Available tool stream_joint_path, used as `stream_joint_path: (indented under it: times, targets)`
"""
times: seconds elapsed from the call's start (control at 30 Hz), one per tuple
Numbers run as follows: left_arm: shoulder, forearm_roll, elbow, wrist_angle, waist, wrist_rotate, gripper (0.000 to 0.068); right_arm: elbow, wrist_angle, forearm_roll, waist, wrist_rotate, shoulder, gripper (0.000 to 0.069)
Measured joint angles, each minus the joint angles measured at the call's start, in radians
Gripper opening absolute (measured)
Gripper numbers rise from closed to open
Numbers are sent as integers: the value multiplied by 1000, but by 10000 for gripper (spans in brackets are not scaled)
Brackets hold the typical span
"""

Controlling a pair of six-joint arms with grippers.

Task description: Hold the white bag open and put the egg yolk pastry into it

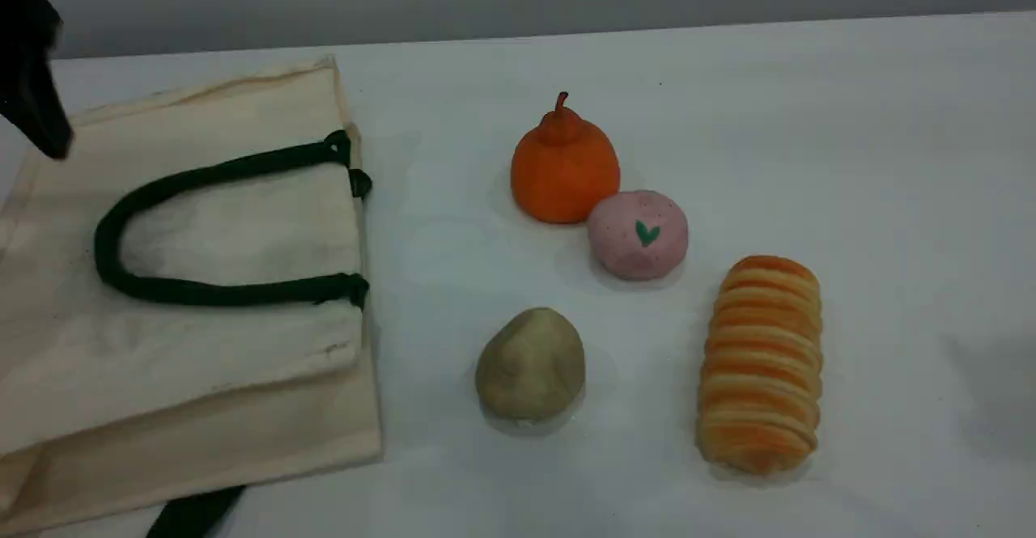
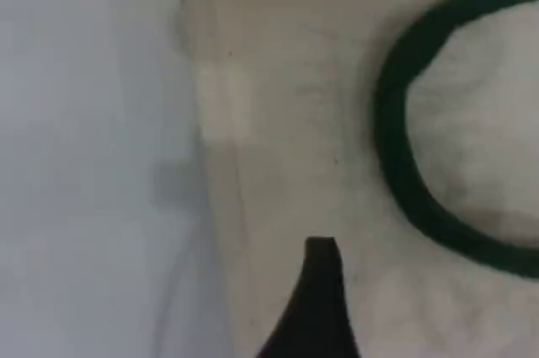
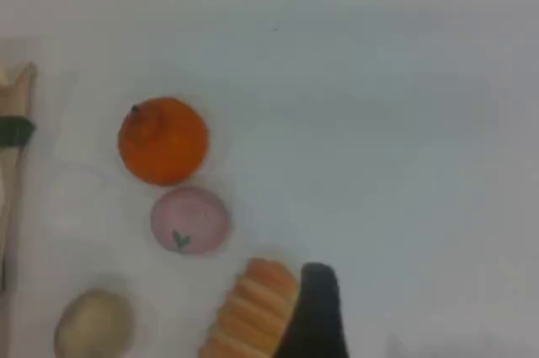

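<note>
Nothing done yet: white bag (image 1: 186,344) lies flat on table (image 1: 809,117), egg yolk pastry (image 1: 530,364) untouched near its mouth; left pincer (image 2: 321,286) over bag, right pincer (image 3: 317,307) over table, both wide open, empty.

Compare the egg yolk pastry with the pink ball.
The egg yolk pastry is olive-beige and unmarked; the pink ball bears a green leaf mark. The pastry stands alone; the ball sits close beside the orange fruit. Both are small, rounded and rest on the table.
</note>
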State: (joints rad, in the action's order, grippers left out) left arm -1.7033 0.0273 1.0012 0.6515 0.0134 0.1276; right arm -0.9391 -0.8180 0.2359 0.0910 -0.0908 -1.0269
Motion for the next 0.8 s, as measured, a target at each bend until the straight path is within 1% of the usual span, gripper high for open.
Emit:
stream_joint_path:
  times: [0.2, 0.47, 0.7, 0.8]
  targets:
    - [-113, -5, 0, -76, 0, 29, 581, 0, 1, 1, 0, 0, 0, 566]
    - [-228, -5, 0, -126, 0, 66, 581, 0, 1, 2, 0, 0, 0, 566]
    - [-275, -65, 1, -199, 0, 66, 581, 0, 1, 2, 0, -9, 0, 566]
    - [-293, -68, 1, -209, 0, 65, 581, 0, 1, 2, 0, -15, 0, 566]
